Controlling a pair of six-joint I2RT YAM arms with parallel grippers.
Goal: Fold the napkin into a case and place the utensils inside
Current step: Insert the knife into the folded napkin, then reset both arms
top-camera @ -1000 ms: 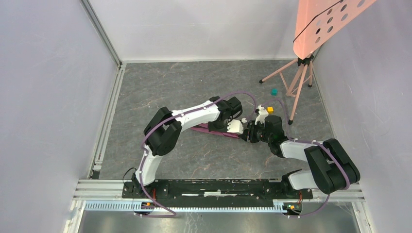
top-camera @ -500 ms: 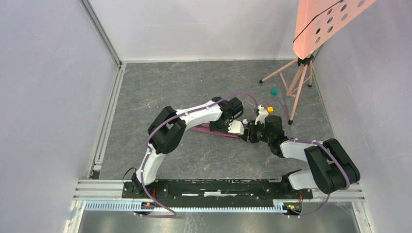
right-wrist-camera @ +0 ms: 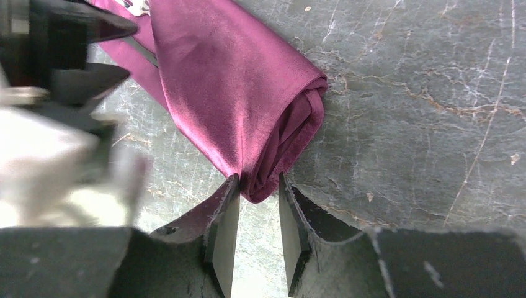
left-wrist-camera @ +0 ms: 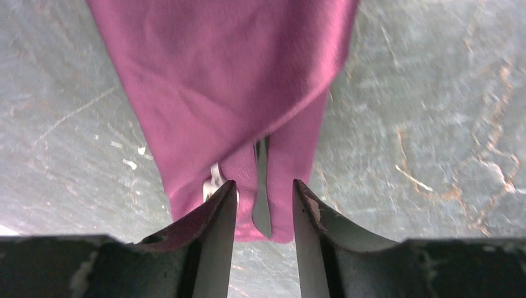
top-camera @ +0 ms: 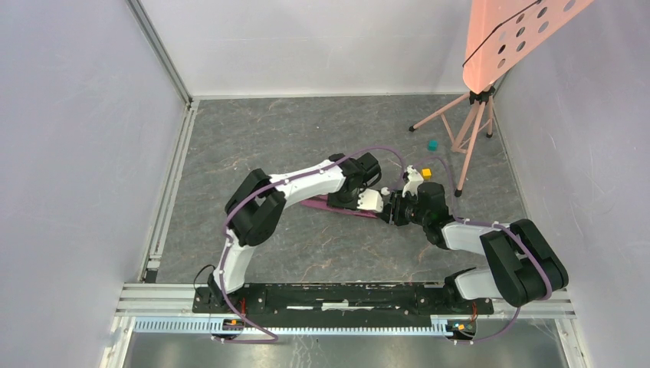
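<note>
Where the two arms meet over the middle of the grey table, the case lies flat as a long folded strip of plum cloth, running left to right and coming slightly nearer at its right end. The right gripper is open around the rolled right end of it, with one finger on each side of the fold. Just to the left, the left gripper hangs over the cloth with its jaws released and standing apart, gripping nothing. Between them shows the slim knife, lying along the cloth and partly tucked under a fold. Beside one finger a bit of the silver fork peeks out from under the fabric. Toward the far right, well apart from the case, sit a yellow cube and a teal cube, near a tripod carrying a pink perforated panel.
</note>
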